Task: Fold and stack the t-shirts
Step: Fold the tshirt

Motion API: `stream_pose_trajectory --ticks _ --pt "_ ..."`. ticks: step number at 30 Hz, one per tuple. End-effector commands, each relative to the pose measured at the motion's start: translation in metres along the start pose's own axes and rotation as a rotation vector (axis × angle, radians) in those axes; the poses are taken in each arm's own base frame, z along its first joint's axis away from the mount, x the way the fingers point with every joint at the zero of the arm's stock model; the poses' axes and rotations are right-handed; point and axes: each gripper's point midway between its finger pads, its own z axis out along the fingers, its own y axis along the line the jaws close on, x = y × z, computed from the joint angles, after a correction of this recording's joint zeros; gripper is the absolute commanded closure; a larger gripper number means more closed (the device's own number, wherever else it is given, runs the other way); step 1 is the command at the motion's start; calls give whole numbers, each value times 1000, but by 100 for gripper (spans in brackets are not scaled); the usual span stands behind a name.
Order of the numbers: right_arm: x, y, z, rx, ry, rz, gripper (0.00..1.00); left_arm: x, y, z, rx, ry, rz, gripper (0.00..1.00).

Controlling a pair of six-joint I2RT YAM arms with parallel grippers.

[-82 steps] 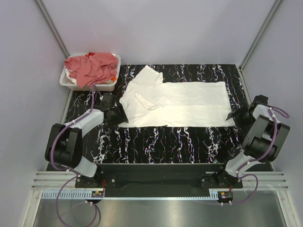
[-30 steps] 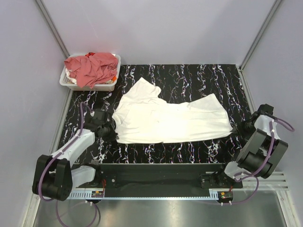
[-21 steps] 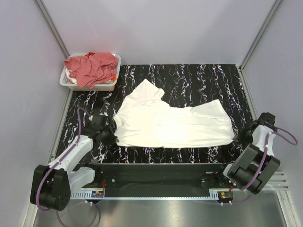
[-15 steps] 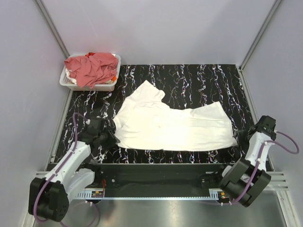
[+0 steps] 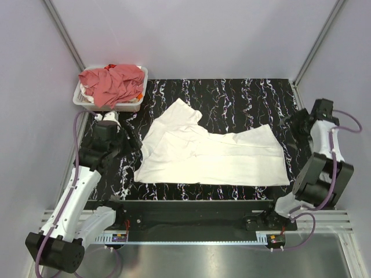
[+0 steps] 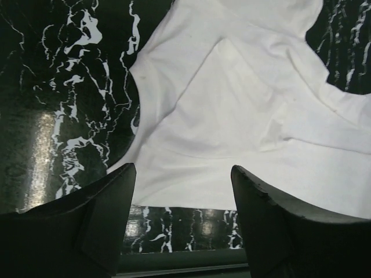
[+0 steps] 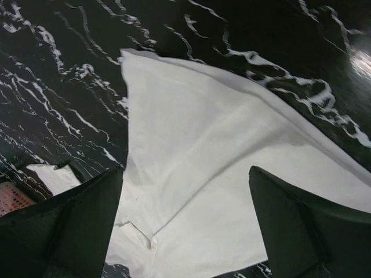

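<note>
A plain white t-shirt (image 5: 211, 153) lies partly folded along the near half of the black marbled table (image 5: 232, 92), collar end at the left. It also shows in the left wrist view (image 6: 232, 116) and in the right wrist view (image 7: 220, 174). My left gripper (image 5: 124, 142) is open and empty, raised just left of the shirt's collar end. My right gripper (image 5: 290, 130) is open and empty, raised off the shirt's right hem. Salmon-red t-shirts (image 5: 113, 84) are heaped in the basket at the back left.
A white plastic basket (image 5: 134, 104) stands at the table's back left corner, just behind my left arm. Grey walls close in the table on three sides. The table's near edge runs right below the shirt.
Both grippers pulled the shirt toward the near edge, then let go of it. Both have since risen and moved back from the near edge.
</note>
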Motion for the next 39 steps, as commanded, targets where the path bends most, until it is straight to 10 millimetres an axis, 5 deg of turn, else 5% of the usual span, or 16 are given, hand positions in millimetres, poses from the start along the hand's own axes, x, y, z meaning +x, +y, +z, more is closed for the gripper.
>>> stream_pose_trajectory --ticks 1,7,14,20,23,28,33,39 --pt "-19 42 9 -21 -47 -188 4 1 21 8 -76 -5 120 28" --pt "-37 88 50 38 -48 -324 13 4 20 9 -51 -12 138 28" --pt "-23 87 116 169 19 -450 23 3 19 9 -44 -22 135 28" --pt "-10 84 152 195 69 -496 32 5 20 11 -47 -13 132 28" --pt "-8 83 160 200 77 -497 39 4 21 11 -50 -17 133 28" --pt "-9 78 162 219 66 -506 77 4 22 12 -55 -13 133 28" --pt "-9 77 157 205 45 -510 97 5 23 14 -61 -5 133 28" --pt "-38 79 148 246 -60 -468 100 2 27 17 -91 -2 127 28"
